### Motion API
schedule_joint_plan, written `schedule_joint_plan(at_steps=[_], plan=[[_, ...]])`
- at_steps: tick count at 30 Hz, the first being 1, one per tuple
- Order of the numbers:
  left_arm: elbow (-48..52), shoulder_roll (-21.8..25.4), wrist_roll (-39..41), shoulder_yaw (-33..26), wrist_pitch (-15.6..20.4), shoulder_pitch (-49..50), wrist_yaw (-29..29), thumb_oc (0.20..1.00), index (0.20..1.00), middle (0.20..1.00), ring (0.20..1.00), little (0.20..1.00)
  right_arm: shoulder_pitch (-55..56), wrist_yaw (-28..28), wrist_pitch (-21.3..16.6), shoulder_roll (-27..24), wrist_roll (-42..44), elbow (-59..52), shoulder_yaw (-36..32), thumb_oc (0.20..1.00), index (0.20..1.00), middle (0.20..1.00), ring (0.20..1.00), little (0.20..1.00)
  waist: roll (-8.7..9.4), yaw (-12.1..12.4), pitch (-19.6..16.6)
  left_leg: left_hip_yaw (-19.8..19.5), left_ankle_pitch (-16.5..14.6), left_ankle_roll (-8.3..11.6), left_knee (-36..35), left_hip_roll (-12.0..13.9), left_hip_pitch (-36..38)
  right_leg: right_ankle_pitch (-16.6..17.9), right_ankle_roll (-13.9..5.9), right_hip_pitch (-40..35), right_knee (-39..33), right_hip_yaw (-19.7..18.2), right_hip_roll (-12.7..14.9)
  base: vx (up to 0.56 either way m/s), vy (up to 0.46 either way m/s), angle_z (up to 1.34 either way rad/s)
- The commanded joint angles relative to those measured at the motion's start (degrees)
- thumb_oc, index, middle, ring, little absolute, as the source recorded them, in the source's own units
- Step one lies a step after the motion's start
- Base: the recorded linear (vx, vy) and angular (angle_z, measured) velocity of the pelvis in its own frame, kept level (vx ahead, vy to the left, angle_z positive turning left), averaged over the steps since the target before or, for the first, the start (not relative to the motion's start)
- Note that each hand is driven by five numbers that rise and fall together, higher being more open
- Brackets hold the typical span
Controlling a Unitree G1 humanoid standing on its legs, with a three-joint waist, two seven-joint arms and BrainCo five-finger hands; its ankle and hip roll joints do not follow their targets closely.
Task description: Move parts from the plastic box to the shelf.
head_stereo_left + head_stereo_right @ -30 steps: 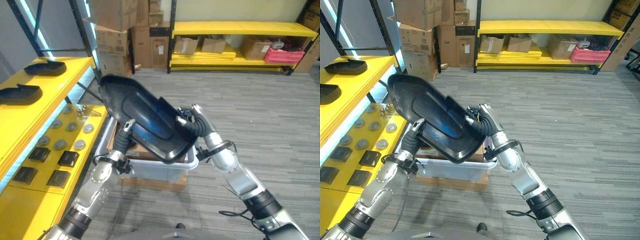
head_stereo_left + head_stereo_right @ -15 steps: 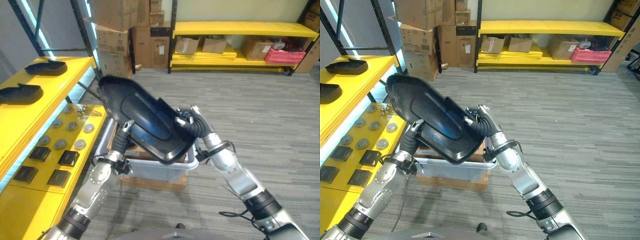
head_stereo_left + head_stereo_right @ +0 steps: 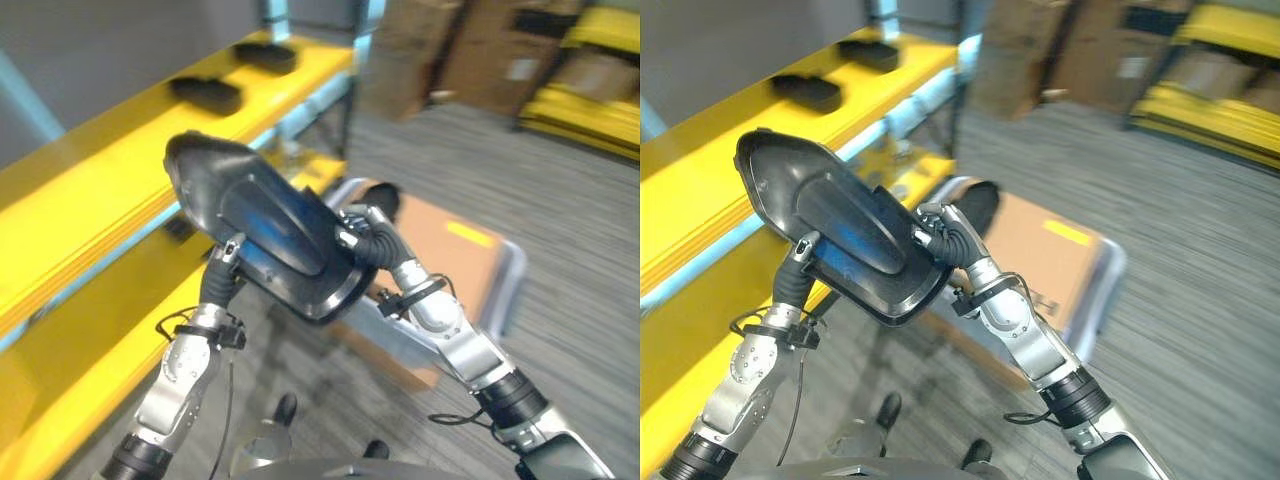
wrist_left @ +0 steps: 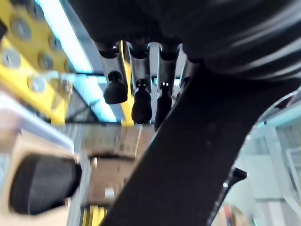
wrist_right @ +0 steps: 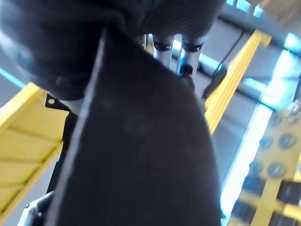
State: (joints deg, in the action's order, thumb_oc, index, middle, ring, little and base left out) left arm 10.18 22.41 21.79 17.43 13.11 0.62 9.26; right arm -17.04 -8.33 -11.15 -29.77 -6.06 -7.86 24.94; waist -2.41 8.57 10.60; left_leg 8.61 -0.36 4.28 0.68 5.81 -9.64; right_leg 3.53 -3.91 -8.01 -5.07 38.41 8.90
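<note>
Plastic box (image 3: 508, 290) is sitting on a cardboard box beside the shelf (image 3: 90, 190). It is holding a brown cardboard sheet (image 3: 450, 245) and one dark rounded part (image 3: 383, 197) at the end nearer the shelf. On the shelf's upper yellow level, two black parts (image 3: 205, 93) are lying close beside each other. Lower level detail is too blurred to list in the head views; the left wrist view is showing round grey discs (image 4: 9, 57) on yellow there.

Large part (image 3: 262, 232): black, glossy, shield-shaped moulded shell with a raised rim and a bluish sheen in its hollow. It is being held in the air, tilted, above the gap between box and shelf, clear of both.

Left hand (image 3: 222, 262) is supporting the part's lower edge from beneath; in its wrist view the fingers (image 4: 141, 101) are extending nearly straight alongside the black edge, so not curled round it. Right hand (image 3: 362, 238) is gripping the rim on the opposite side, fingers wrapping over the edge; right wrist view is showing fingers (image 5: 184, 70) past the black surface.
</note>
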Motion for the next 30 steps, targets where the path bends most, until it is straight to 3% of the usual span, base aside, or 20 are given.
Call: schedule_joint_plan(at_steps=[1, 3, 5, 8, 10, 12, 13, 14, 15, 16, 19, 20, 21, 22, 24, 27, 30], plan=[[2.0, 1.5, -2.2, -4.4, 6.1, -6.0, 0.9, 0.2, 0.2, 0.2, 0.2, 0.2, -3.7, 2.1, -8.3, 0.9, 1.2, -6.6, 4.0, 0.2, 0.2, 0.2, 0.2, 0.2, 1.35, -2.4, -3.7, 6.0, 3.9, 2.84, -3.4, 5.8, 5.1, -10.8, -1.64, -4.3, 0.5, -6.7, -0.4, 0.15, 0.14, 1.63], [1.3, 1.4, -2.6, -4.7, 6.2, -6.8, 1.4, 0.2, 0.2, 0.2, 0.2, 0.2, -2.8, 2.1, -7.7, 1.5, 1.1, -6.5, 3.2, 0.2, 0.2, 0.2, 0.2, 0.2, 0.42, -2.3, -4.6, 8.0, 5.8, 3.09, -4.6, 5.9, 5.3, -10.6, -2.22, -5.0, 0.4, -5.0, 0.3, 0.17, 0.229, 0.96], [2.0, 1.6, -3.9, -5.6, 6.2, -6.4, 1.4, 0.2, 0.2, 0.2, 0.2, 0.2, -1.6, 2.8, -7.3, 2.3, 1.0, -7.1, 2.6, 0.2, 0.2, 0.2, 0.2, 0.2, 0.09, -1.8, -5.3, 5.9, 5.1, 2.29, -4.8, 4.1, 5.4, -10.4, -2.47, -6.0, 0.7, -4.7, 1.6, 0.24, 0.265, 0.36], [2.7, 2.8, -6.9, -6.1, 6.0, -7.7, 1.0, 0.2, 0.2, 0.2, 0.2, 0.2, -0.6, 3.7, -7.3, 3.4, -0.4, -7.0, 2.5, 0.2, 0.2, 0.2, 0.2, 0.2, 0.77, -1.4, -6.5, 5.1, 2.5, -0.37, -4.5, 0.6, 7.0, -9.7, -3.74, -7.3, 6.1, -2.9, 6.5, 0.29, 0.338, 0.36], [2.7, 3.4, -7.9, -5.4, 6.0, -9.5, 1.0, 0.2, 0.2, 0.2, 0.2, 0.2, -0.7, 4.1, -7.0, 4.1, -1.3, -7.1, 3.1, 0.2, 0.2, 0.2, 0.2, 0.2, 1.77, -2.2, -5.8, 4.4, -0.7, -3.63, -3.5, -3.1, 8.9, -5.7, -5.35, -4.7, 16.9, -4.0, 12.4, 0.3, 0.411, 0.41], [2.7, 3.9, -8.6, -4.4, 5.9, -11.9, 1.0, 0.2, 0.2, 0.2, 0.2, 0.2, -1.3, 4.3, -6.5, 4.5, -1.9, -6.8, 3.5, 0.2, 0.2, 0.2, 0.2, 0.2, 1.95, -4.0, -4.5, 3.0, -2.6, -6.24, -3.1, -5.9, 10.6, 1.3, -6.22, -1.3, 26.5, -9.5, 15.9, 0.21, 0.311, 0.42], [2.5, 3.9, -8.6, -4.4, 6.0, -12.2, 1.0, 0.2, 0.2, 0.2, 0.2, 0.2, -1.5, 4.3, -6.5, 4.6, -1.9, -6.7, 3.5, 0.2, 0.2, 0.2, 0.2, 0.2, 2.22, -3.8, -4.3, 3.3, -2.8, -6.67, -3.1, -6.5, 10.6, 1.3, -6.8, -0.6, 27.6, -10.3, 16.7, 0.17, 0.28, 0.63], [1.7, 4.2, -9.5, -3.0, 6.1, -15.0, 1.5, 0.2, 0.2, 0.2, 0.2, 0.2, -1.4, 4.1, -6.5, 5.3, -2.3, -6.3, 3.8, 0.2, 0.2, 0.2, 0.2, 0.2, 1.09, -6.0, -2.9, 2.1, -2.5, -8.05, -3.2, -6.8, 11.6, 3.5, -5.77, 4.8, 33.2, -17.2, 15.1, 0.09, 0.167, 0.54], [1.5, 4.1, -9.6, -2.9, 6.2, -15.2, 1.6, 0.2, 0.2, 0.2, 0.2, 0.2, -1.5, 4.1, -6.5, 5.2, -2.3, -6.2, 3.8, 0.2, 0.2, 0.2, 0.2, 0.2, 1.13, -5.4, -3.0, 2.6, -2.5, -8.05, -3.3, -6.7, 11.4, 3.2, -5.69, 5.8, 33.8, -18.0, 15.2, 0.24, 0.16, 0.3], [1.0, 3.4, -10.0, -2.2, 6.4, -16.1, 1.8, 0.2, 0.2, 0.2, 0.2, 0.2, -1.2, 4.2, -6.6, 5.3, -2.7, -6.7, 3.9, 0.2, 0.2, 0.2, 0.2, 0.2, 0.01, -6.8, -2.1, 0.7, -2.6, -7.97, -4.2, -6.3, 13.3, -0.2, -4.93, 9.7, 33.9, -22.9, 12.3, 0.22, -0.002, 0.21], [1.0, 3.4, -10.4, -2.3, 6.6, -16.2, 1.7, 0.2, 0.2, 0.2, 0.2, 0.2, -1.3, 4.4, -6.7, 5.1, -2.7, -7.1, 3.8, 0.2, 0.2, 0.2, 0.2, 0.2, -0.35, -7.0, -1.7, 0.4, -2.7, -7.62, -4.3, -5.6, 13.6, -1.0, -4.68, 10.8, 31.4, -23.6, 11.7, 0.15, -0.039, 0.18], [1.2, 3.2, -10.7, -2.1, 6.8, -16.0, 1.7, 0.2, 0.2, 0.2, 0.2, 0.2, -0.9, 4.8, -6.9, 5.0, -2.3, -7.7, 3.6, 0.2, 0.2, 0.2, 0.2, 0.2, -0.14, -7.6, -1.4, -0.7, -3.3, -6.76, -5.0, -4.9, 14.9, -3.6, -4.47, 11.9, 23.8, -23.4, 10.3, 0.25, -0.156, 0.56], [1.4, 3.1, -10.9, -2.2, 6.8, -15.5, 1.5, 0.2, 0.2, 0.2, 0.2, 0.2, -0.5, 5.1, -7.0, 4.8, -2.2, -7.7, 3.3, 0.2, 0.2, 0.2, 0.2, 0.2, 0.24, -8.0, -1.3, -1.5, -3.6, -6.36, -5.1, -4.8, 15.5, -3.8, -4.73, 12.0, 18.4, -24.6, 8.4, 0.45, -0.286, 0.55], [1.3, 2.7, -11.2, -2.1, 6.8, -14.5, 1.3, 0.2, 0.2, 0.2, 0.2, 0.2, 0.6, 5.7, -7.0, 4.8, -1.4, -7.4, 2.8, 0.2, 0.2, 0.2, 0.2, 0.2, 1.28, -9.1, -1.2, -3.5, -4.6, -5.89, -5.5, -5.1, 17.0, -2.3, -5.9, 13.6, 10.3, -30.5, 3.1, 0.36, -0.26, 0.43], [1.0, 2.2, -11.3, -1.9, 7.0, -14.0, 1.0, 0.2, 0.2, 0.2, 0.2, 0.2, 2.0, 6.4, -7.4, 4.8, -0.1, -7.4, 2.4, 0.2, 0.2, 0.2, 0.2, 0.2, 2.01, -9.4, -1.2, -5.3, -5.4, -5.4, -5.6, -5.5, 17.6, -0.9, -6.3, 14.6, 6.2, -34.8, 0.5, 0.28, -0.211, 0.45], [0.7, 1.5, -10.9, -2.2, 6.9, -13.0, 0.8, 0.2, 0.2, 0.2, 0.2, 0.2, 2.8, 7.2, -7.8, 4.4, 0.2, -7.2, 3.1, 0.2, 0.2, 0.2, 0.2, 0.2, 2.71, -8.3, -1.8, -7.5, -5.6, -4.28, -4.8, -4.9, 17.7, 0.2, -5.44, 11.3, 3.3, -35.2, 0.2, 0.16, -0.268, 1.11], [1.5, 1.4, -10.6, -3.2, 6.9, -10.8, 0.7, 0.2, 0.2, 0.2, 0.2, 0.2, 3.8, 8.7, -8.4, 3.2, 2.2, -8.1, 3.2, 0.2, 0.2, 0.2, 0.2, 0.2, 2.48, -8.0, -2.9, -9.8, -6.4, -2.79, -1.6, -2.8, 17.3, -1.5, -4.06, 8.7, 2.9, -34.0, -1.0, 0.2, -0.291, 0.58]])
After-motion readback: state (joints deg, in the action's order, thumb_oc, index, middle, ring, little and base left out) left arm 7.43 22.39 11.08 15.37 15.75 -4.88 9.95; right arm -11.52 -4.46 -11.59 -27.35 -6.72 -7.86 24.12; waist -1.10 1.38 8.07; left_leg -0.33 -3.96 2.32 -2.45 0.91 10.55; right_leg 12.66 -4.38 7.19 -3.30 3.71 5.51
